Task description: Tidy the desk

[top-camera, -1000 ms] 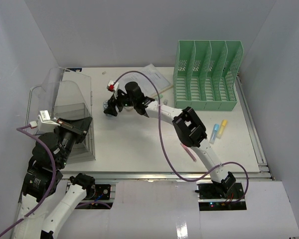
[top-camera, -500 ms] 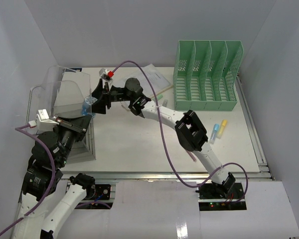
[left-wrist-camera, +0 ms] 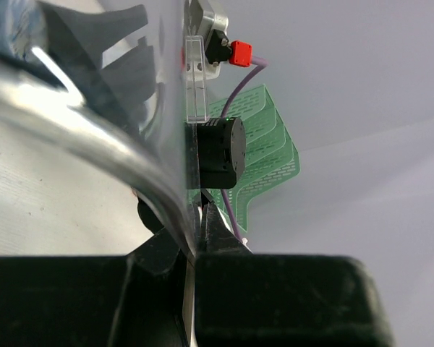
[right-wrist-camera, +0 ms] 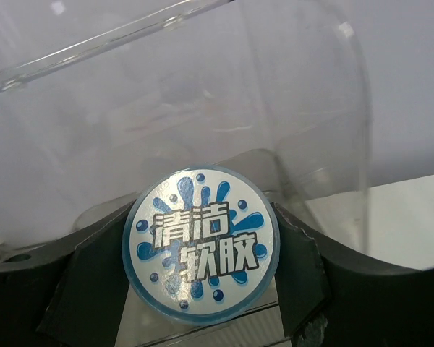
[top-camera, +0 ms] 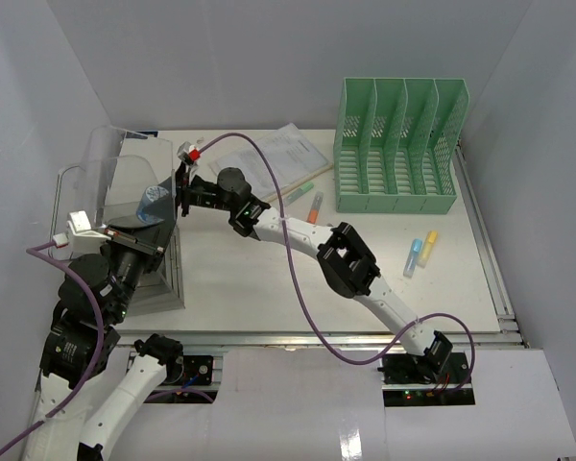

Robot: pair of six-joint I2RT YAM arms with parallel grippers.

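Observation:
A round jar with a blue-and-white splash label (right-wrist-camera: pixel 201 242) sits between my right gripper's fingers (right-wrist-camera: pixel 304 267), which are shut on its sides. My right gripper (top-camera: pixel 170 195) holds this jar (top-camera: pixel 154 198) at the open mouth of the clear bin (top-camera: pixel 125 173), whose curved wall (right-wrist-camera: pixel 202 94) fills the right wrist view. My left gripper (left-wrist-camera: pixel 192 238) is shut on the edge of the bin's raised clear lid. The bin stands at the left end of the white desk (top-camera: pixel 259 279).
A mint-green file rack (top-camera: pixel 398 144) stands at the back right. Papers (top-camera: pixel 269 154) lie behind the right arm. A green marker (top-camera: pixel 300 192) and an orange one (top-camera: pixel 315 206) lie mid-desk; a blue (top-camera: pixel 413 255) and a yellow marker (top-camera: pixel 429 242) lie right.
My right arm has swung left and up, carrying the jar from beside the bin to the bin's mouth. The left gripper has kept its hold on the bin.

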